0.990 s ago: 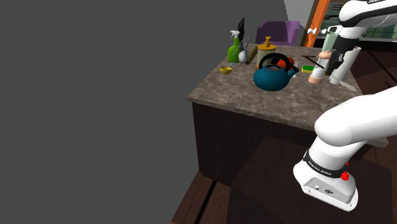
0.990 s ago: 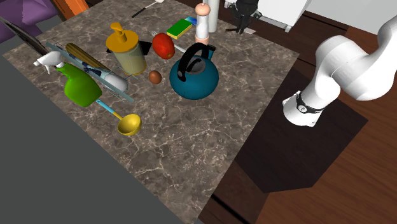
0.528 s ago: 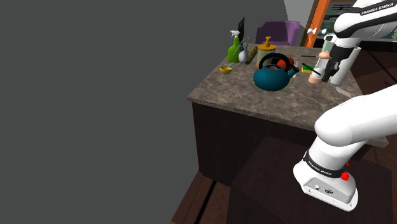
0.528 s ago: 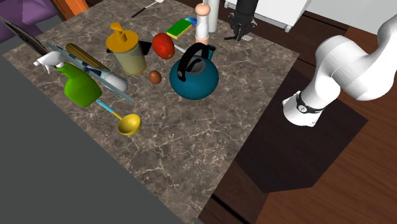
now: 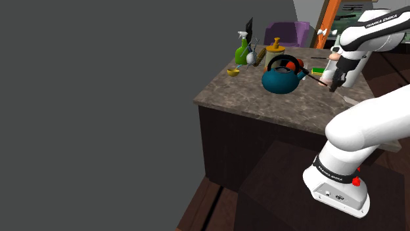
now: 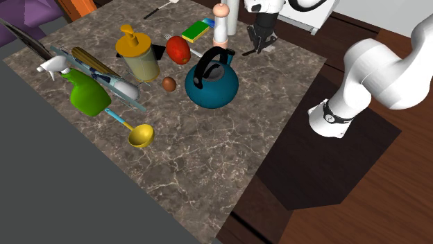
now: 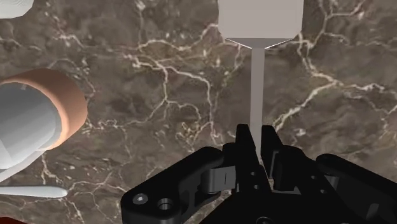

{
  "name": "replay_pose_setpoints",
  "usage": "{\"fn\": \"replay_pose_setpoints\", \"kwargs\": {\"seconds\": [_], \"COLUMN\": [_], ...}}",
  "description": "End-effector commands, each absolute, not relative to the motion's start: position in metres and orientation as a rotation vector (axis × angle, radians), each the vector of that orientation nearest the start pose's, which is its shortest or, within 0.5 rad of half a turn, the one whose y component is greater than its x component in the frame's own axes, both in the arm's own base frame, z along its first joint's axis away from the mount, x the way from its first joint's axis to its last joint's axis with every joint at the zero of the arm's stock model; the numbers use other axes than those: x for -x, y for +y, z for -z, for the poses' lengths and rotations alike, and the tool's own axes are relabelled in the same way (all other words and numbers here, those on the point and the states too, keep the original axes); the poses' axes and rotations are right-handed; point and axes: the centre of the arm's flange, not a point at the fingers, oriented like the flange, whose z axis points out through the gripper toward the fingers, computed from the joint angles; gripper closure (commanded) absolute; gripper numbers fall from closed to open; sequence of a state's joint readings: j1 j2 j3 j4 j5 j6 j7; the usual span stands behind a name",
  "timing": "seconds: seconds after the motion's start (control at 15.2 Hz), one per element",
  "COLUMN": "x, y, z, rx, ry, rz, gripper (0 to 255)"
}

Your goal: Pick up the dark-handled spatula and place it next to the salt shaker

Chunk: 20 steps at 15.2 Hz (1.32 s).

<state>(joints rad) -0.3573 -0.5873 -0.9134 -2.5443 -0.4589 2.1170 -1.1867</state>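
Note:
My black gripper [image 7: 257, 143] is shut on the thin grey shaft of the spatula [image 7: 256, 83], whose flat grey blade [image 7: 259, 19] points away from the hand, low over the marble counter [image 6: 208, 152]. The salt shaker [image 7: 38, 121], white with a pinkish-brown ring, stands close beside the gripper. In the second exterior view the gripper [image 6: 258, 47] hangs just to the right of the shaker [image 6: 221, 24]. In the shoulder view the gripper [image 5: 338, 82] is low beside the shaker [image 5: 326, 71], and the arm partly covers the shaker.
A teal kettle [image 6: 211, 80] stands near the shaker and gripper. Behind the shaker is a white cylinder [image 6: 232, 12]. A green sponge [image 6: 196, 30], a red tomato [image 6: 178, 50], a yellow-lidded jar [image 6: 137, 54], a green spray bottle [image 6: 87, 93] and a yellow ladle [image 6: 139, 135] crowd the counter's far side.
The gripper has come down and moved toward the kettle with the spatula in it, ending low over the counter beside the salt shaker.

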Motion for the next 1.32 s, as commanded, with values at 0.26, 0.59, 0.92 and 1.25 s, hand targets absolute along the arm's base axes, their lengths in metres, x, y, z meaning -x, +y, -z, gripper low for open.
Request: {"fn": "replay_pose_setpoints", "kwargs": {"seconds": [0.26,0.59,0.92,1.25], "x": [-0.109,-0.109,-0.109,-0.109], "y": [-0.398,-0.398,-0.398,-0.398], "z": [-0.358,-0.35,-0.35,-0.35], "rx": [3.106,3.106,3.106,3.106], "ry": [-0.396,-0.396,-0.396,-0.396], "rz": [0.103,0.103,0.103,0.103], "gripper": [255,255,0,0]}}
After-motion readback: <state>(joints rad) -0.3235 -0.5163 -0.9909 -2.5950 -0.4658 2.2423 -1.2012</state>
